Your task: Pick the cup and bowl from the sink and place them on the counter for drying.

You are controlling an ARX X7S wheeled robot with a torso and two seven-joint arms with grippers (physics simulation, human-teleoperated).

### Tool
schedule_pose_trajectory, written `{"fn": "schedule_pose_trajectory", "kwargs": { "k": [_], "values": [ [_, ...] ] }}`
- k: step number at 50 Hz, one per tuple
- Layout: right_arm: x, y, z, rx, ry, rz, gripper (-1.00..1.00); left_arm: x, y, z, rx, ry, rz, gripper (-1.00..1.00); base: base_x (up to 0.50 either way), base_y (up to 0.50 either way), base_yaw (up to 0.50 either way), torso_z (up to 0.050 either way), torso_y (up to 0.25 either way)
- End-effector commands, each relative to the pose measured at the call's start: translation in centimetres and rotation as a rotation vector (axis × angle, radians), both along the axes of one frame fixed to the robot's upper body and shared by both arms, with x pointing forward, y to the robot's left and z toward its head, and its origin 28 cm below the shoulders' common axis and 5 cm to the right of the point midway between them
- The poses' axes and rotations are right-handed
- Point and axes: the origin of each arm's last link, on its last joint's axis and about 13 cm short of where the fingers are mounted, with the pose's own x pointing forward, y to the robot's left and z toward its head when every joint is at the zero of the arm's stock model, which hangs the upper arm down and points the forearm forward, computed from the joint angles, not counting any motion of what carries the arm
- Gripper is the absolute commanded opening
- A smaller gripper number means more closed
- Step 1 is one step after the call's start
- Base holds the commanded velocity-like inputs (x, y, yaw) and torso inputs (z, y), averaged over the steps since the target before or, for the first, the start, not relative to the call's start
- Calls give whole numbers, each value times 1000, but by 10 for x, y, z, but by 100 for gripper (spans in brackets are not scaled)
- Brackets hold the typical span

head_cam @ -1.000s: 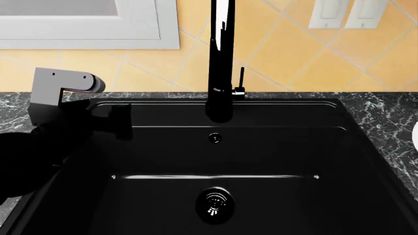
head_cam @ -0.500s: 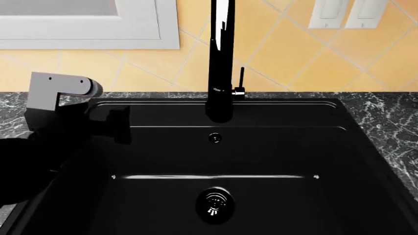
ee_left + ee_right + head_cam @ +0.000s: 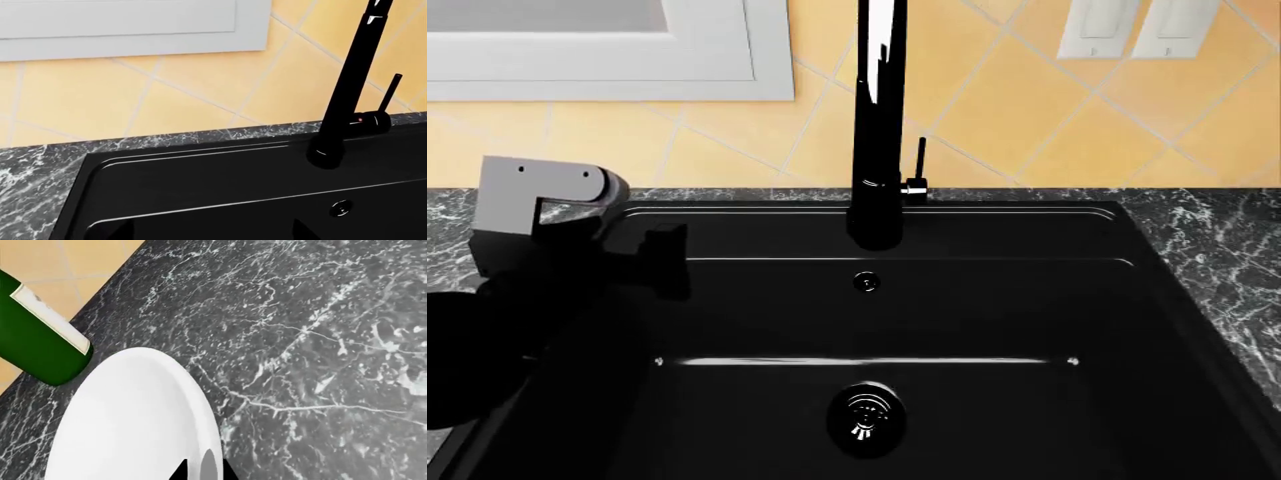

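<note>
The black sink (image 3: 1001, 310) holds no dish; only its drain (image 3: 865, 415) shows. The cup is out of view. My right gripper (image 3: 202, 473) is shut on the rim of the white bowl (image 3: 127, 420), which is over or on the marble counter (image 3: 320, 340); I cannot tell whether it touches. The right gripper is outside the head view. My left gripper (image 3: 667, 260) hovers over the sink's left rear corner, open and empty; its dark fingertips (image 3: 301, 231) stand wide apart in the left wrist view.
A tall black faucet (image 3: 878, 120) stands at the sink's back middle and also shows in the left wrist view (image 3: 350, 95). A green bottle (image 3: 33, 340) stands on the counter close beside the bowl. Marble counter (image 3: 1214, 225) flanks the sink on both sides.
My left arm has drifted a little to the left. A white sliver at the head view's right edge has gone out of view.
</note>
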Motion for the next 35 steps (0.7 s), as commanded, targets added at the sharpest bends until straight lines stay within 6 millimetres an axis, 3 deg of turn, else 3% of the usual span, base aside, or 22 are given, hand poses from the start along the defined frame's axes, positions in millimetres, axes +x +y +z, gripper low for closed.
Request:
{"fn": "schedule_pose_trajectory", "kwargs": {
  "k": [1, 7, 8, 30, 35],
  "values": [
    [-2, 4, -16, 26, 31, 16, -100, 0, 1, 1, -26, -13, -7, 100, 0, 0, 0, 0, 0],
    [2, 5, -5, -40, 24, 21, -100, 0, 0, 1, -26, -12, -8, 100, 0, 0, 0, 0, 0],
    [2, 5, -4, -44, 24, 21, 100, 0, 0, 1, -27, -13, -8, 100, 0, 0, 0, 0, 0],
    [1, 4, 34, -254, -15, -172, 100, 2, -1, -3, -30, -8, -10, 100, 0, 0, 0, 0, 0],
    [5, 8, 44, -308, -15, -128, 100, 2, -2, -3, -32, -11, -8, 100, 0, 0, 0, 0, 0]
  ]
}}
